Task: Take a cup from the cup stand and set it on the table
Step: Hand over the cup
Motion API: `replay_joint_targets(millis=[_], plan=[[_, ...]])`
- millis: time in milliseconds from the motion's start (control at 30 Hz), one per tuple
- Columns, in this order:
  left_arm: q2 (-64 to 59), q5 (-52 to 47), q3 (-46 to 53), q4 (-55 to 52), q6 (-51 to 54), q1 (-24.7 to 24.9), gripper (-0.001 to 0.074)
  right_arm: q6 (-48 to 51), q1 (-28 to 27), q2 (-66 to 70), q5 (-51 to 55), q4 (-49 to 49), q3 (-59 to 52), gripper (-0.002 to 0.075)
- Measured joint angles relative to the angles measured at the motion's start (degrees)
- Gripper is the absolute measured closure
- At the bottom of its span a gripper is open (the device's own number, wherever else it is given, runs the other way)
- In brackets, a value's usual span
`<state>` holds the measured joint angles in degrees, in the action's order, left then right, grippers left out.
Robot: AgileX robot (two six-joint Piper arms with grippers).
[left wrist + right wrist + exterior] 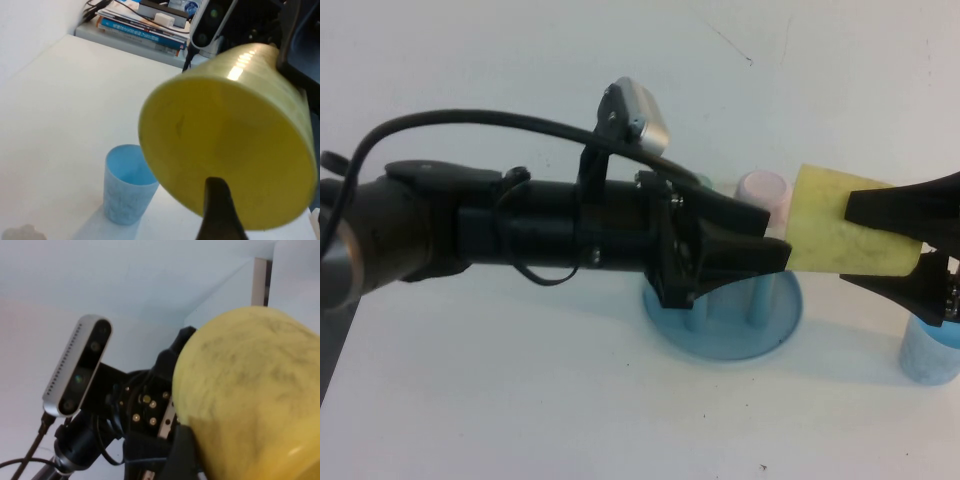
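Observation:
The yellow cup (830, 225) hangs on its side in the air, right of and above the blue cup stand (780, 325). My right gripper (847, 241) comes in from the right and is open around it, one finger above and one below. My left gripper (775, 238) is open, with its fingertips just at the cup's left end. In the left wrist view the cup's round end (225, 150) fills much of the frame's right half with one dark finger (216, 212) in front of it. In the right wrist view the cup (250, 390) fills the right side.
A pink cup (763, 195) stands upside down on a peg behind the left gripper, with a sliver of a green cup (705, 183) beside it. A light blue cup (930, 350) stands upright on the white table (520, 400) at the right, and shows in the left wrist view (127, 185).

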<state>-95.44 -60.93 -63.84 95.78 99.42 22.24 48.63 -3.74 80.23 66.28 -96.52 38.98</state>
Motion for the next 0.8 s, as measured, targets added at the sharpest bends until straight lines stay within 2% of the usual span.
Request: replay_joint_targets(millis=[167, 467, 533, 633, 733, 800], plan=[[-2.6, 0.0, -3.7, 0.0, 0.0, 1.5, 0.0351, 0.0, 0.0, 0.0, 0.1, 0.0, 0.0, 0.0127], [-4.6, 2.4, -8.7, 0.0, -0.2, 8.5, 0.0362, 6.0, -0.1, 0.0, 0.5, 0.2, 0.0, 0.0127], [-4.6, 4.7, -9.0, 0.0, -0.2, 9.1, 0.0421, 6.2, -0.2, 0.0, 0.5, 0.2, 0.0, 0.0127], [-4.7, 4.5, -9.0, 0.2, -0.6, 9.6, 0.0586, 8.7, -0.4, 0.0, 0.5, -0.7, 0.0, 0.0126], [-4.7, 3.6, -9.0, 0.8, -0.7, 9.9, 0.0666, 11.5, -0.4, 0.0, 1.0, -1.7, 0.1, 0.0125], [-4.9, 3.2, -9.0, 0.9, -0.8, 10.0, 0.0685, 12.3, -0.5, 0.0, 1.1, -1.8, 0.1, 0.0123]])
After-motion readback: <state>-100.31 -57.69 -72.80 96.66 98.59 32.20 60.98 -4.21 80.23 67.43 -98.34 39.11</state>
